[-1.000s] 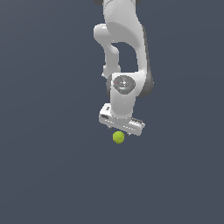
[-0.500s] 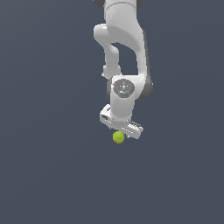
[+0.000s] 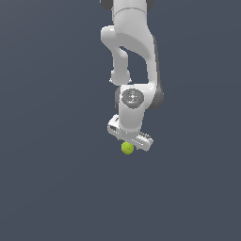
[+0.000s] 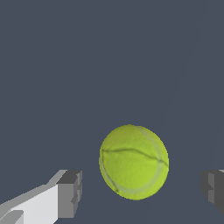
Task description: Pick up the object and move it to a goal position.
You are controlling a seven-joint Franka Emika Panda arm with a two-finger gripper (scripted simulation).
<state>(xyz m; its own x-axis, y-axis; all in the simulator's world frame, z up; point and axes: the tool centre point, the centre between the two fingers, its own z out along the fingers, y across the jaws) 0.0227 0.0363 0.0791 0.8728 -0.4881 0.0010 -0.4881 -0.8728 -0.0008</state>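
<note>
The object is a small yellow-green ball (image 3: 127,148) with a faint curved seam, lying on the dark grey floor. The white arm reaches down over it, and the wide hand hides the ball's upper part in the exterior view. In the wrist view the ball (image 4: 134,162) lies between the two grey fingertips (image 4: 69,194) with a clear gap on each side. My gripper (image 4: 142,190) is open, straddling the ball without touching it.
Plain dark grey floor (image 3: 56,188) surrounds the ball on all sides. Only the arm's own white links (image 3: 134,52) rise above the hand; no goal marker shows.
The hand has come down toward the ball; its lower edge now overlaps the ball's top. The ball has stayed in place.
</note>
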